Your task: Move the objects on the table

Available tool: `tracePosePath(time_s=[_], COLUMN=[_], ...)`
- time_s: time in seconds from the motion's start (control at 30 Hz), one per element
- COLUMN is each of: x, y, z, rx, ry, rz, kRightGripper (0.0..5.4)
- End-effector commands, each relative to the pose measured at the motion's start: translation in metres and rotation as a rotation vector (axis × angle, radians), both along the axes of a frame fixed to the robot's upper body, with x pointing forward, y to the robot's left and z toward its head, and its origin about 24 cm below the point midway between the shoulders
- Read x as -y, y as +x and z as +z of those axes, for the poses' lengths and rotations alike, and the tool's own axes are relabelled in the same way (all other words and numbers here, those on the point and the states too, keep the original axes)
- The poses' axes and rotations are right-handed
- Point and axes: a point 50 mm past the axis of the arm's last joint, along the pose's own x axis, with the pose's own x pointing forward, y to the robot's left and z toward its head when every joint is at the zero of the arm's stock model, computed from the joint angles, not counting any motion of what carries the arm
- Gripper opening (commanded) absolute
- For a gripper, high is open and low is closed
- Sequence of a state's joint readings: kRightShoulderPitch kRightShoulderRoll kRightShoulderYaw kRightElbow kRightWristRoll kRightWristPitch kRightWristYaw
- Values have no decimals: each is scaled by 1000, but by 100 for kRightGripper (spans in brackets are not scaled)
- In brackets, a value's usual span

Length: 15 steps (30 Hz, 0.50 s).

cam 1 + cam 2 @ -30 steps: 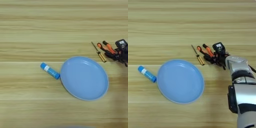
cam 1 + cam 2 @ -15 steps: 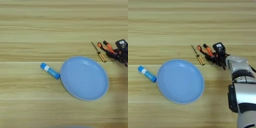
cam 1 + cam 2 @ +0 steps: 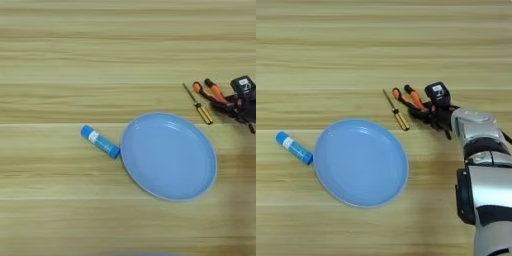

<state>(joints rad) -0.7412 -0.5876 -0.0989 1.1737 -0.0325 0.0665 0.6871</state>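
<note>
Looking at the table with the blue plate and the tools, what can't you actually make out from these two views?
- Right gripper: its black fingers merge with the dark head of the orange-handled pliers, so open or shut is unreadable in either view.
- Pliers head: hidden under the gripper.
- Left eye view: the arm is cut off by the right edge.
- Blue tube beside the plate: label too small to read.

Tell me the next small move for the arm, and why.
Probably lift the pliers slightly off the table. The end effector sits at their head end, apparently gripping, while the orange handles point up-left beside the screwdriver. A straight lift should avoid nudging it.
</note>
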Motion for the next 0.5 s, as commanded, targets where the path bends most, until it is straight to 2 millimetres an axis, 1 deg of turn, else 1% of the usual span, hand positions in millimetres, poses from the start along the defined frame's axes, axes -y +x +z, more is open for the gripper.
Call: tracePosePath(time_s=[0.03,0.3,0.5], x=[1,-13,-32], y=[24,23,11], z=[65,87,106], rx=[230,314,377], ry=[-21,-10,-7], rz=[25,110,216], kRightGripper=[230,230,230])
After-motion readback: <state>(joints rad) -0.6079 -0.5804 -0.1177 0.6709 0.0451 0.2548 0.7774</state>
